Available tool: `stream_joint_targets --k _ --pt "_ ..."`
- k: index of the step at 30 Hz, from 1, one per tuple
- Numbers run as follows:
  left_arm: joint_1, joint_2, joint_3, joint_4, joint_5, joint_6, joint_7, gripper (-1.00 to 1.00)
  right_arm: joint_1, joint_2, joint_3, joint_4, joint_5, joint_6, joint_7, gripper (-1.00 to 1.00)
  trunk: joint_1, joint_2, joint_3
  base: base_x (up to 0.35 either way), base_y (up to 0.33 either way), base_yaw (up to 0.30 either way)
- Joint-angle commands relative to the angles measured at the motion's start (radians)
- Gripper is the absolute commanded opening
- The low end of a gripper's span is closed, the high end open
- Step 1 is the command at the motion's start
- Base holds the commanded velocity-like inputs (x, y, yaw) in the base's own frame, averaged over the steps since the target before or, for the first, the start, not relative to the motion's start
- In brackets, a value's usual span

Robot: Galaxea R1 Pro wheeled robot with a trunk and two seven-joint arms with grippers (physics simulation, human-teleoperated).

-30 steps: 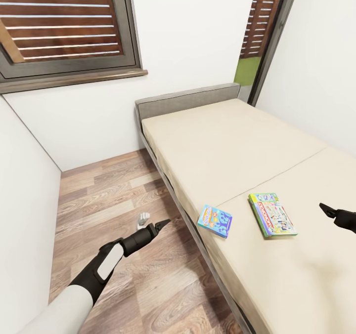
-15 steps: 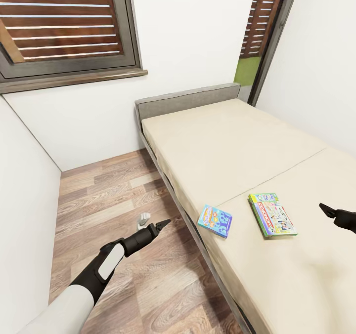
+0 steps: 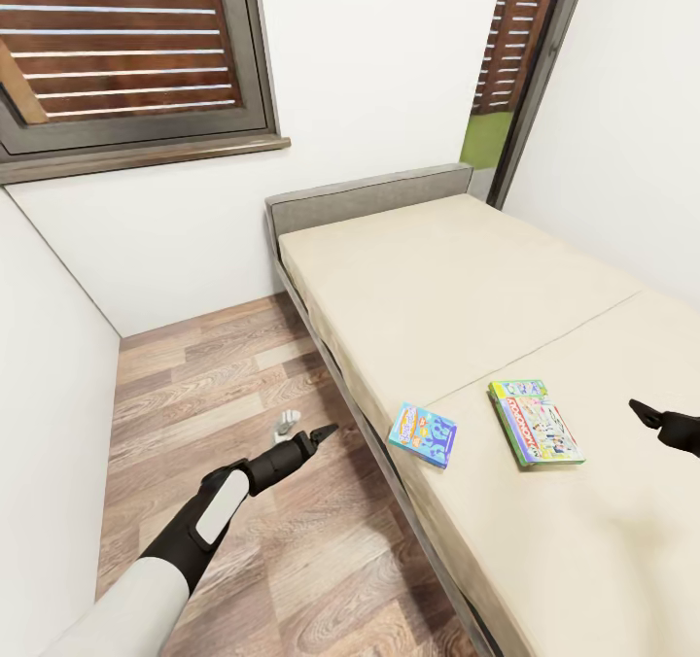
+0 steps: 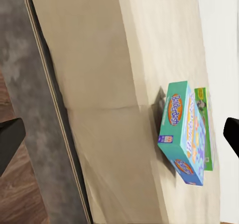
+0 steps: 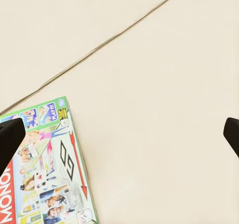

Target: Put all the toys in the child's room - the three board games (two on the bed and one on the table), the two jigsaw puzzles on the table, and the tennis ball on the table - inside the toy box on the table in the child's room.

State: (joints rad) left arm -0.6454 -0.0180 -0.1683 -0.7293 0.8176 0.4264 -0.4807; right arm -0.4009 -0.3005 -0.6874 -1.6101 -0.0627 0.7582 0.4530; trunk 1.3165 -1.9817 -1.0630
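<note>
Both grippers hang empty with fingers spread: the left gripper (image 3: 327, 432) is out over the wooden floor (image 3: 243, 385) just off the bed's long near edge, and the right gripper (image 3: 644, 410) hovers above the mattress near the head view's right border, its dark fingertips (image 5: 11, 134) set wide apart in the right wrist view. Two board games lie flat on the beige bed (image 3: 467, 297), both close to that near edge and just this side of the seam that crosses the mattress. The smaller blue board game (image 3: 424, 434), its teal end lettered "Balderdash" in the left wrist view (image 4: 182, 129), sits nearest the edge, almost at the rim. The green-white-red Monopoly box (image 3: 536, 422) lies beside it, further in, apart from it and between it and the right gripper; its cover fills a corner of the right wrist view (image 5: 45, 169). A grey headboard (image 3: 369, 195) closes the far end of the bed below a window with brown slats (image 3: 126, 45). One small pale object (image 3: 285, 424) stands on the floor just behind the left gripper; what it is cannot be told.
</note>
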Motion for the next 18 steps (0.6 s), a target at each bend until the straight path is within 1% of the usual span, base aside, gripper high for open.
stream_joint_targets --k 1,9,14,18 --pt "0.001 0.000 0.000 -0.014 0.010 0.013 0.006 1.00 -0.001 0.000 -0.001 -0.001 -0.006 0.007 0.001 1.00 0.000 0.000 -0.001 0.000 0.000 0.000" --pt "0.012 0.001 0.002 -0.054 0.011 0.055 0.018 1.00 -0.001 0.000 -0.001 -0.001 -0.006 0.007 0.001 1.00 0.000 0.000 -0.001 0.000 0.000 0.000" --pt "0.014 0.002 0.004 -0.060 0.012 0.065 0.020 1.00 -0.001 -0.001 -0.001 -0.001 -0.006 0.007 0.001 1.00 0.000 0.000 -0.001 0.000 0.000 0.000" --pt "0.016 0.003 0.004 -0.064 0.011 0.075 0.021 1.00 -0.001 -0.001 -0.001 -0.001 -0.006 0.007 0.001 1.00 0.015 -0.028 -0.013 0.000 0.000 0.000"
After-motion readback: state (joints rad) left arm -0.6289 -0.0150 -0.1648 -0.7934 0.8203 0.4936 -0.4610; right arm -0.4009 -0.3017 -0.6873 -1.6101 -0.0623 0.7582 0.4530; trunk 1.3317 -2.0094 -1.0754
